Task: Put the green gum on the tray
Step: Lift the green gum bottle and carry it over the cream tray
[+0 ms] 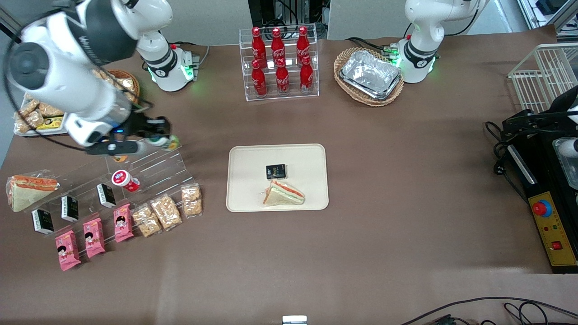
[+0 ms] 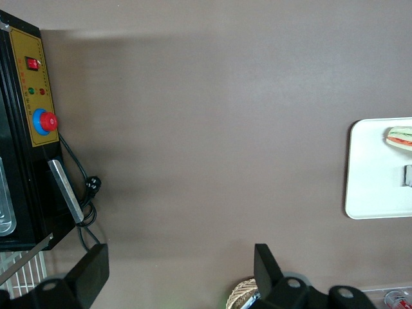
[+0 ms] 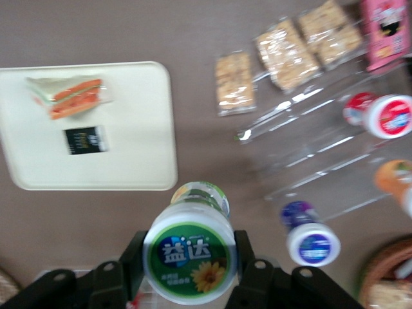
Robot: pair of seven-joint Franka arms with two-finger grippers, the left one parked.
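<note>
My right gripper (image 1: 160, 140) is shut on the green gum (image 3: 188, 259), a white bottle with a green-rimmed lid and a sunflower label. It holds the bottle (image 1: 165, 141) in the air above the clear stepped display rack (image 1: 144, 169), at the working arm's end of the table. The cream tray (image 1: 239, 155) lies flat mid-table, off toward the parked arm from the gripper. It carries a wrapped sandwich (image 1: 283, 194) and a small black packet (image 1: 276, 171). The tray also shows in the right wrist view (image 3: 148, 84) and in the left wrist view (image 2: 367, 187).
On the rack are a red-lidded bottle (image 1: 125, 179) and a blue-lidded bottle (image 3: 311, 241), with black packets (image 1: 106, 195), pink snack packs (image 1: 94, 237) and cracker bags (image 1: 166, 211) in front. A cola bottle rack (image 1: 280, 63) and a wicker basket with foil trays (image 1: 369, 74) stand farther back.
</note>
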